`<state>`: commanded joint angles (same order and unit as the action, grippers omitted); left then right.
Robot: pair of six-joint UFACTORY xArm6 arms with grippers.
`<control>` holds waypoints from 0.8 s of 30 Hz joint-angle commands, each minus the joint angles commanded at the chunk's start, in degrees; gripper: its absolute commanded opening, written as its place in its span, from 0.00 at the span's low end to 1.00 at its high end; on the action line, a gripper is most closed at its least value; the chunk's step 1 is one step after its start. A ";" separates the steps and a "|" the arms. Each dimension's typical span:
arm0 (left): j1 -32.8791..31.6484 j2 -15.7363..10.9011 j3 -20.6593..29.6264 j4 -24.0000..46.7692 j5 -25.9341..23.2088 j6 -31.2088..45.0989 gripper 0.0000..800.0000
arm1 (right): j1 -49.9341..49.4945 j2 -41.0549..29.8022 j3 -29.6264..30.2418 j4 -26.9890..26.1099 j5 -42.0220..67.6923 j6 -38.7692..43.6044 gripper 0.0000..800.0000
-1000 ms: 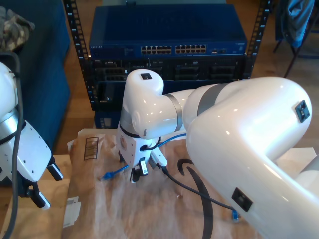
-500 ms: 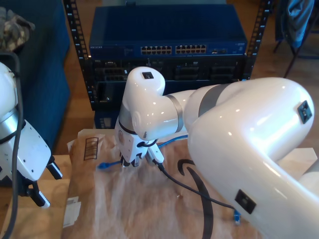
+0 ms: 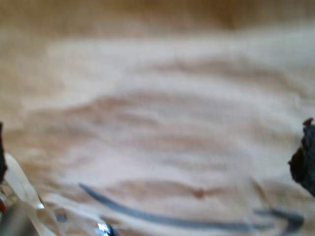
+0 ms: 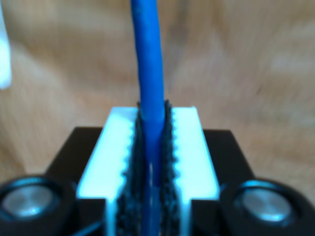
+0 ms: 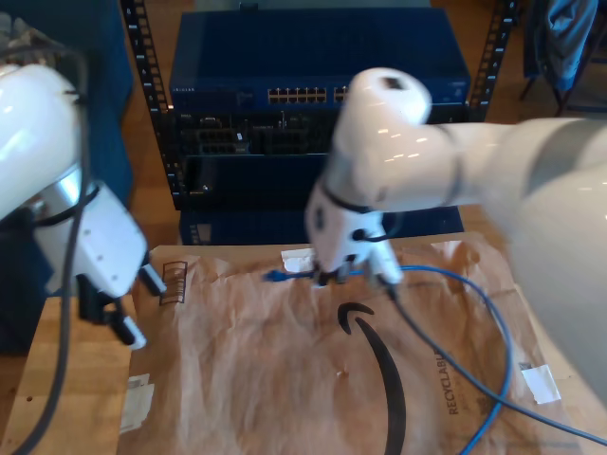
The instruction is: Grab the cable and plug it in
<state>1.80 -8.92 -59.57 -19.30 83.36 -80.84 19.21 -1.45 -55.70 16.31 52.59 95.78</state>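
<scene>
Now the network rack (image 5: 318,104) stands at the far side of the exterior view, with brown paper (image 5: 285,379) over the desk. My second claw (image 5: 332,277) is clamped on the cable (image 4: 147,64), its plug (image 5: 276,277) jutting toward that view's left. My first claw (image 5: 119,318) hangs at the view's left; it is open. I'd lift slowly, turning the plug toward the ports (image 5: 299,95) and keeping slack.

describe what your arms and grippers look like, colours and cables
Both arms are glossy white with grey joint bands. My second gripper has white fingers lined with black ridged pads, on a black base. A dark cable trails from that arm; another runs along the arm at the exterior view's left.
</scene>
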 joint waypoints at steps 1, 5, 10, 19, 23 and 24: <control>-1.41 0.00 -1.05 -0.70 0.00 -0.53 1.00 | -0.79 -1.93 1.23 0.44 0.00 0.09 0.00; -5.27 0.09 -4.04 -2.02 0.00 -2.02 1.00 | -2.55 -6.51 4.13 3.60 1.14 -0.09 0.00; -6.51 0.09 -6.77 -2.29 0.35 -3.08 1.00 | -4.22 -9.67 5.98 4.84 2.99 -0.09 0.00; -7.38 1.85 -12.04 -8.26 1.58 -3.08 1.00 | -11.25 -19.34 10.37 5.80 6.77 -0.09 0.00; -9.32 1.93 -12.13 -8.26 1.49 -3.08 1.00 | -15.21 -23.12 9.41 8.35 9.76 -0.18 0.00; -9.49 1.93 -12.13 -8.35 1.41 -3.08 1.00 | -15.82 -23.56 8.53 9.14 10.64 -0.18 0.00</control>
<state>-7.69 -6.99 -71.70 -27.65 84.77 -83.91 3.38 -25.01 -47.18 25.45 63.23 95.60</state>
